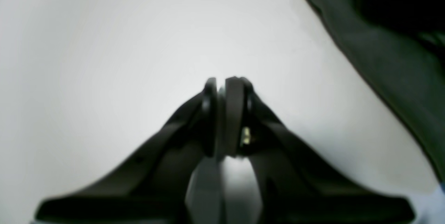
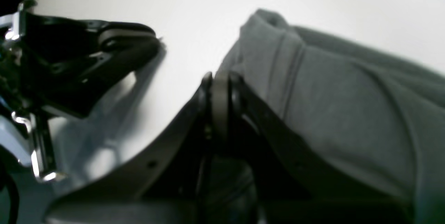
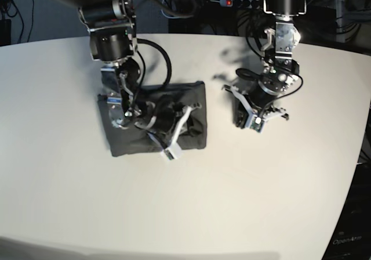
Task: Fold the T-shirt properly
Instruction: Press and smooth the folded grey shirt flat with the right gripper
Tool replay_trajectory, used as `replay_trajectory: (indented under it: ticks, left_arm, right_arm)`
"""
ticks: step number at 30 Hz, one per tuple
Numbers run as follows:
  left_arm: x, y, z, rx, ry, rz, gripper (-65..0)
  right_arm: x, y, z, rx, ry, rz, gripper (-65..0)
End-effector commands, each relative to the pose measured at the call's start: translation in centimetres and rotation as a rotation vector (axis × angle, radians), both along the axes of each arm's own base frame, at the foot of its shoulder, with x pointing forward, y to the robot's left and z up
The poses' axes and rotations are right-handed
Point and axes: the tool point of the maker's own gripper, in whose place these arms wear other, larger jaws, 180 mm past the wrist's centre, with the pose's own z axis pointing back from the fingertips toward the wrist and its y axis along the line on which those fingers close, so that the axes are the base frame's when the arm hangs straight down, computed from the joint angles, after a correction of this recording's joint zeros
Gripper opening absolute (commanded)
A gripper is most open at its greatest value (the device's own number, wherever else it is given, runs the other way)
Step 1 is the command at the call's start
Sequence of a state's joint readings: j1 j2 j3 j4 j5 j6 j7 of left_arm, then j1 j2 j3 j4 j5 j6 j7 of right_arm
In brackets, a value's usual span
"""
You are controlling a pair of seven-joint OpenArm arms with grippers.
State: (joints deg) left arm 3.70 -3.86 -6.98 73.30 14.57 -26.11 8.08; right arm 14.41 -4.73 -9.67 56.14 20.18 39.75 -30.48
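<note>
t-shirt (image 3: 153, 119) lies on the white worktop (image 3: 232, 202) as a compact dark grey rectangle, toward the robot's right half; edges roughly straight, near edge a little wavy. judged: folding is at or near its last step, the cloth already reduced to a small packet.

right claw (image 2: 220, 78) has its jaws pressed together with no cloth visibly pinched between them; it sits over the packet, tips at or just beside a rolled fold edge. whether the tips touch the fabric cannot be told from the wrist view. left claw (image 1: 226, 83) likewise closed tight on nothing, over bare worktop, just beside the shirt's edge, apart from it.

materials: the fabric is a soft matte knit, thick where layers stack, with shallow creases running along the fold and a rounded, bulging corner. worktop is smooth, matte, faintly reflective. claw fingers (image 1: 233, 105) are black, hard, narrow.

next move, as a judgement: if a final fold or flattening is wanted, the right claw needs to part its jaws before taking an edge; otherwise both arms lift clear without dragging the top layer.
</note>
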Motion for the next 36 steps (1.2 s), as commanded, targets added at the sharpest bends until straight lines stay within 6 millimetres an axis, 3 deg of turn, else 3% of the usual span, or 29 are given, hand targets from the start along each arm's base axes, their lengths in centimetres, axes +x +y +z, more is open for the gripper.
replay_trajectory:
  ticks: [1,4,8,13,16,21,24,36]
  left_arm:
    - [-1.8,0.8,-2.3,0.079,0.111,-0.015,-60.2]
    - [-1.8,0.8,-2.3,0.079,0.111,-0.015,-60.2]
    - [-1.8,0.8,-2.2,0.076,0.111,-0.014,-60.2]
    - [-1.8,0.8,-2.2,0.075,0.111,-0.013,-60.2]
    - [-1.9,0.8,-2.3,0.076,0.112,-0.014,-60.2]
    - [-2.2,0.8,-2.5,0.074,0.118,-0.014,-60.2]
    - [-2.3,0.8,-2.6,0.074,0.122,-0.014,-60.2]
    - [-2.3,0.8,-2.5,0.077,0.119,-0.015,-60.2]
  right_arm:
    - [1.1,-0.1,1.0,0.008,-0.027,-0.002,-64.3]
    - [1.2,-0.4,1.7,-0.012,-0.047,0.009,-64.3]
    - [1.4,-1.0,4.3,-0.070,-0.116,0.035,-64.3]
    - [2.0,-2.2,10.4,-0.184,-0.271,0.062,-64.3]
    - [2.3,-4.3,12.2,-0.250,-0.314,0.038,-64.3]
    - [2.4,-10.4,10.5,-0.318,-0.260,-0.076,-64.3]
    - [2.1,-12.3,8.9,-0.301,-0.226,-0.123,-64.3]
    - [-0.5,-11.3,-1.3,-0.103,0.011,-0.202,-64.3]
